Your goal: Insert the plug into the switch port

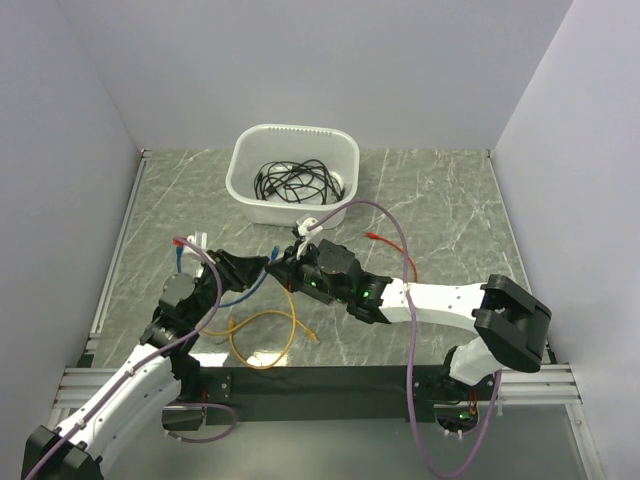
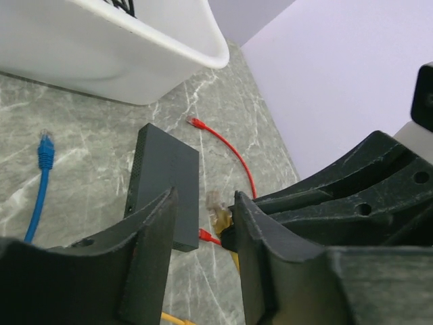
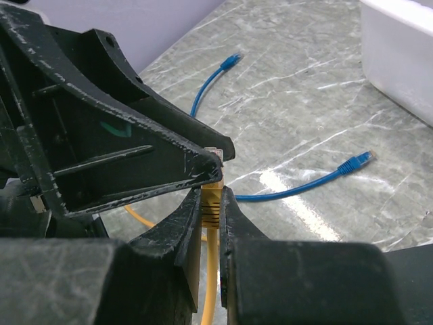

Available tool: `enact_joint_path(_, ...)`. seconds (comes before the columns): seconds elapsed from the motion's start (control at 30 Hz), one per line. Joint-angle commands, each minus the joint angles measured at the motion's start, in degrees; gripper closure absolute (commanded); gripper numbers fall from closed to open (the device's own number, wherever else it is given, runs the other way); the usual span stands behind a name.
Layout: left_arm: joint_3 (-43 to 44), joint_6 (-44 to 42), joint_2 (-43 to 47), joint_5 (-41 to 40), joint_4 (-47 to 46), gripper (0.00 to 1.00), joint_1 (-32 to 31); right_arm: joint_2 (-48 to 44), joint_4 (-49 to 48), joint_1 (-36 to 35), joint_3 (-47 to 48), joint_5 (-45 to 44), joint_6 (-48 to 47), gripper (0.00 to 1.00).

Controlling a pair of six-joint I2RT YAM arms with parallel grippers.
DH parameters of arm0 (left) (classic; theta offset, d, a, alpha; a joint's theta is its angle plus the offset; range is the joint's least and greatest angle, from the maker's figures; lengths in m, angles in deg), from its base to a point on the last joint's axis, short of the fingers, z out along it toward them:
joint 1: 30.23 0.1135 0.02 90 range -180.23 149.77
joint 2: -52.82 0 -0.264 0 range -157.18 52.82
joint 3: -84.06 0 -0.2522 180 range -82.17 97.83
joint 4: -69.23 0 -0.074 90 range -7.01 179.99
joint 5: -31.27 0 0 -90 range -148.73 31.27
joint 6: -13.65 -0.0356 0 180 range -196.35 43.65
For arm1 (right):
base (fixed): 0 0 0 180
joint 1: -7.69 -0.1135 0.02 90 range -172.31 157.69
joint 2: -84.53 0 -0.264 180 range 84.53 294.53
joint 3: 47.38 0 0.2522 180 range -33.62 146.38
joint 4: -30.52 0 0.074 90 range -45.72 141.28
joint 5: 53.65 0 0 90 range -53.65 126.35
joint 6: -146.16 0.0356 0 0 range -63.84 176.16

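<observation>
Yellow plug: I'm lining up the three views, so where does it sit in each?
Right wrist: yellow plug at centre, pinched in the right gripper.
Left wrist: plug low centre, beside the black switch.
Top external: hidden where the arms meet; only its yellow cable shows, centre.
Shared landmark: the white tub.

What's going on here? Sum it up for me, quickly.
The right tool is shut on a yellow network cable just behind its clear plug. The left tool is well higher than the small flat matte-black switch box, jaws apart around the plug. The plug is held up in the air, not yet in a port.
</observation>
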Motion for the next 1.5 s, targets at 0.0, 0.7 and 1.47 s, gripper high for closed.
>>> enact_joint_path(0.0,-0.17,0.29,-0.7,1.53,-3.56,0.58,0.27,-1.91,-4.15,-0.21,-0.64,0.84,0.75,1.0)
enact_joint_path(0.7,5.36,2.48,-2.02,-3.56,5.92,0.99,0.19,-4.19,5.78,-1.26,2.17,-8.46,-2.84,0.58)
enact_joint_path(1.47,7.39,3.54,-2.81,-4.53,9.8,0.99,0.19,3.54,12.99,-6.45,11.05,-16.64,-7.77,0.58)
